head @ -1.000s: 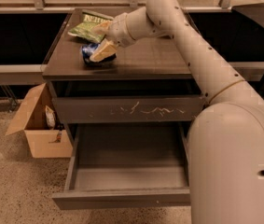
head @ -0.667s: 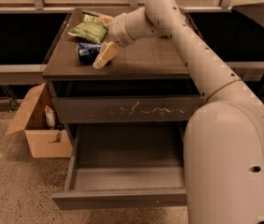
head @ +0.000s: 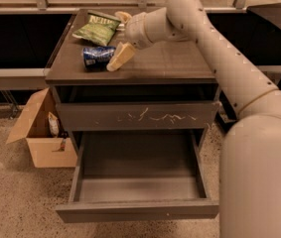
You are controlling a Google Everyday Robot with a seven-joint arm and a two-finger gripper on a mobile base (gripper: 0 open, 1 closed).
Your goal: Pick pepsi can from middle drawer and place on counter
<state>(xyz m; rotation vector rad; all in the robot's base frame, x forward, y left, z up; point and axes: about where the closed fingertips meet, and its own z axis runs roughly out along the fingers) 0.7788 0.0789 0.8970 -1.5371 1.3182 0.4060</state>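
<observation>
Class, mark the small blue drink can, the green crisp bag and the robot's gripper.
Blue metal pepsi can (head: 99, 57), camera view: its side wall, lying on the counter (head: 179, 63).
Green crisp bag (head: 96, 29), camera view: its printed front.
Gripper (head: 116, 40), camera view: midway across its open gap, beside the can.

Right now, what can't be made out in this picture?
In the camera view:
- Whether the gripper, open over the counter, touches the pepsi can: finger and can overlap.
- The crisp bag's right corner: behind the gripper.
- The cardboard box's contents: mostly behind its walls.
- The middle drawer's back: shadowed under the scratched drawer.
- The arm's base: cut off right and below.
</observation>
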